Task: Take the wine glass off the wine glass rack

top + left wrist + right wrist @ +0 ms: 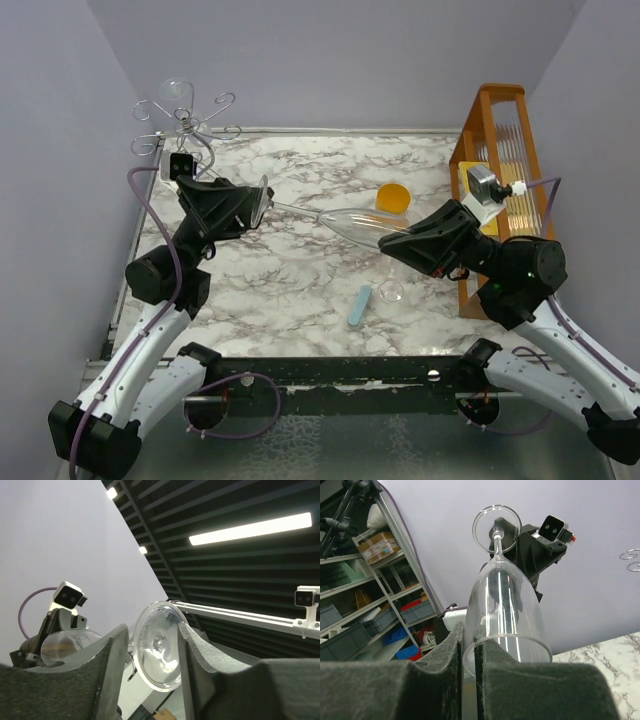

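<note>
A clear wine glass [350,222] hangs level in the air over the table, held at one end. My left gripper [258,203] is letting go of its round foot [159,647], which sits face-on between the two fingers [200,645]. My right gripper [395,243] is shut on the rim of the bowl [507,610], one finger inside and one outside. The silvery wire wine glass rack [185,125] stands at the far left corner behind my left arm, apart from the glass. Its base is hidden. Two of its loops show in the right wrist view [630,560].
A tall orange wooden slatted rack [495,150] stands at the right edge, next to my right arm. An orange disc [393,197] lies mid-table. A small clear glass [390,292] and a pale blue stick [360,305] lie near the front.
</note>
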